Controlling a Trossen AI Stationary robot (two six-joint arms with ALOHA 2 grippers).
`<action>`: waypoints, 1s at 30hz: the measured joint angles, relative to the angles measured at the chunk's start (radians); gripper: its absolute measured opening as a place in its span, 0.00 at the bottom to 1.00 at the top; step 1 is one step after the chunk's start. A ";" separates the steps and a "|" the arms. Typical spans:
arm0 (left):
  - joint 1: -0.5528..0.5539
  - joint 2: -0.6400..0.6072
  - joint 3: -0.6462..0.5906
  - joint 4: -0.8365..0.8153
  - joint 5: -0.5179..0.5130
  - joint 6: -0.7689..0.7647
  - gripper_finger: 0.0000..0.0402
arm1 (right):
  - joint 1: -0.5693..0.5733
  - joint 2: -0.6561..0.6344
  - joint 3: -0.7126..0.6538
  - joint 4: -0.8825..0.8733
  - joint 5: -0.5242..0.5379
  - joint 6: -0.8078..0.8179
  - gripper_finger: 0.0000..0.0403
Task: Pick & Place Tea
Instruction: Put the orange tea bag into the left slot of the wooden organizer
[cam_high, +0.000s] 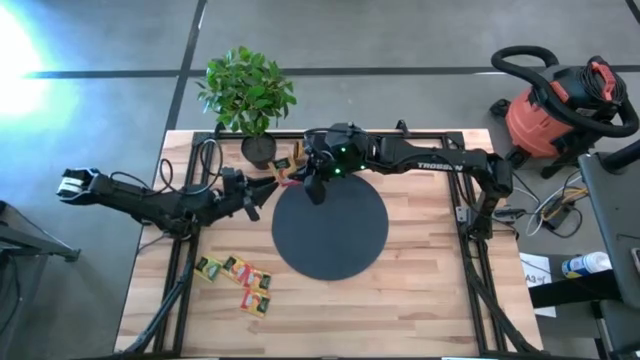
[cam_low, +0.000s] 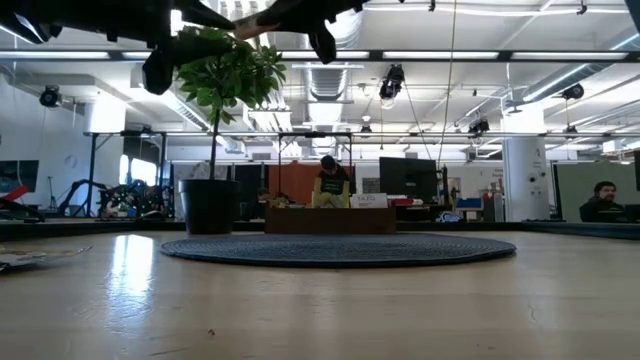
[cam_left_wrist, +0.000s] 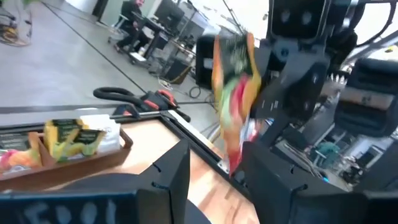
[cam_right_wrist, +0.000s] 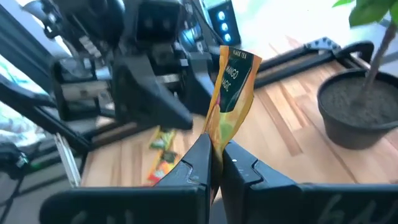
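Note:
An orange and green tea sachet (cam_right_wrist: 233, 87) hangs in the air above the table's far part, with my right gripper (cam_right_wrist: 215, 148) shut on it. In the high view this sachet (cam_high: 283, 178) sits between my right gripper (cam_high: 293, 178) and my left gripper (cam_high: 266, 189). My left gripper (cam_left_wrist: 214, 171) faces it, open, with the sachet (cam_left_wrist: 235, 93) just ahead of the gap between its fingers; I see no touch. Several more sachets (cam_high: 237, 276) lie flat on the wood near the left front. The black disc (cam_high: 330, 226) lies in the middle. My right gripper pinches one end of the sachet (cam_right_wrist: 216, 127) between its two fingers. The fingers come from the table's right side, nearly level and slanting a little down. The rest of the sachet sticks out beyond the fingertips, a little bent, lifted clear of the table.
A potted plant (cam_high: 252, 100) stands at the far edge, just behind both grippers. A brown wooden tray (cam_left_wrist: 68, 152) with sachets in it sits by the far edge. A red shop vacuum (cam_high: 555, 105) stands on the floor off the table's right. People sit in the room beyond.

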 joint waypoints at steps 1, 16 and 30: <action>0.000 -0.002 0.000 0.000 -0.005 0.003 0.30 | 0.000 -0.001 0.000 -0.014 0.000 -0.006 0.02; 0.035 0.078 0.019 0.144 0.151 0.033 0.30 | 0.019 -0.020 -0.001 -0.011 -0.051 -0.030 0.02; 0.035 -0.053 -0.006 -0.031 0.193 0.007 0.30 | 0.013 -0.103 -0.002 -0.163 0.021 -0.123 0.02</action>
